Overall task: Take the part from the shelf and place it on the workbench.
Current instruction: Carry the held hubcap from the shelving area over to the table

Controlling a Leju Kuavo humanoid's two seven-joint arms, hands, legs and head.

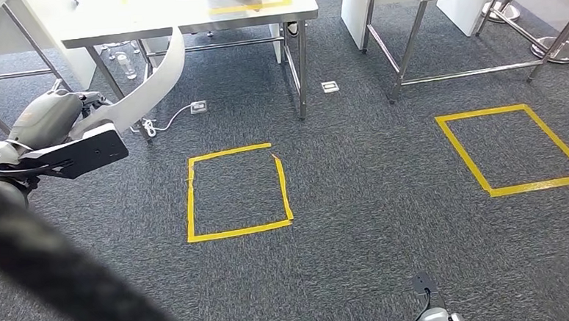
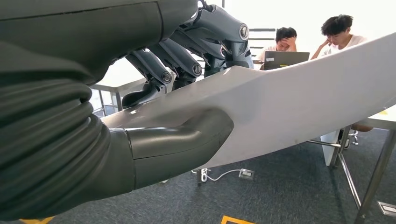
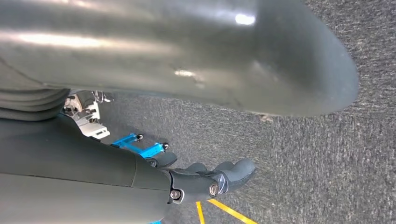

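Part (image 2: pixel 299 100) in the left robot hand (image 2: pixel 154 116) is a long, thin, pale grey-white panel, smooth and matte, gently curved along its length like a blade or fairing strip. In the left wrist view the thick grey thumb lies across its near face while the darker fingers (image 2: pixel 187 60) wrap over its upper edge — the hand is clamped on it. In the head view the part (image 1: pixel 152 83) rises from the left robot hand (image 1: pixel 71 142) at a slant, its free end up against the front edge of a steel-legged desk (image 1: pixel 186 15), well above the grey carpet (image 1: pixel 357 201).

Two yellow tape squares mark the carpet, one (image 1: pixel 237 192) near the middle and another (image 1: pixel 515 148) to the right. White floor sockets (image 1: pixel 198 107) with a cable lie under the desk.

The right robot hand (image 3: pixel 210 179) hangs over the carpet, its dark fingers loosely curved and holding nothing — apart rather than closed.

Two people sit at a laptop (image 2: pixel 286 59) behind the part.
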